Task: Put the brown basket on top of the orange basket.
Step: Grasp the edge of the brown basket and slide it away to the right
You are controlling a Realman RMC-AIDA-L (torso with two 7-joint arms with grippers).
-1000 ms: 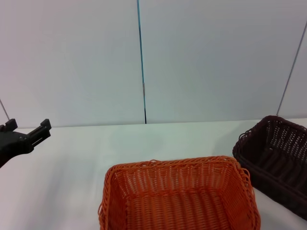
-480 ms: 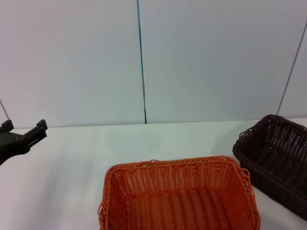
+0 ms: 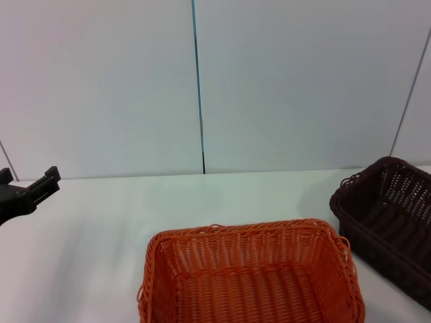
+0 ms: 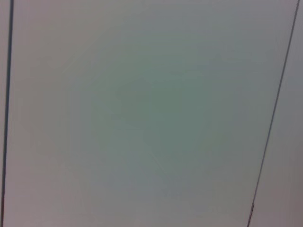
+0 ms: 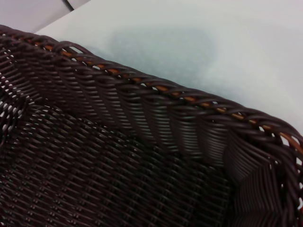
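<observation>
At the far left edge of the head view the left gripper (image 3: 27, 192) hangs above the white table (image 3: 101, 222), well apart from both baskets, its 2 fingers spread and holding nothing. The orange basket (image 3: 249, 269) sits front and centre. To its right, close beside it, the brown basket (image 3: 384, 222) is not yet stacked. The right gripper is out of sight. Its wrist camera looks closely into the brown basket, so I cannot tell its fingers. To stack well, lift level, clear the orange rim, then align the edges.
</observation>
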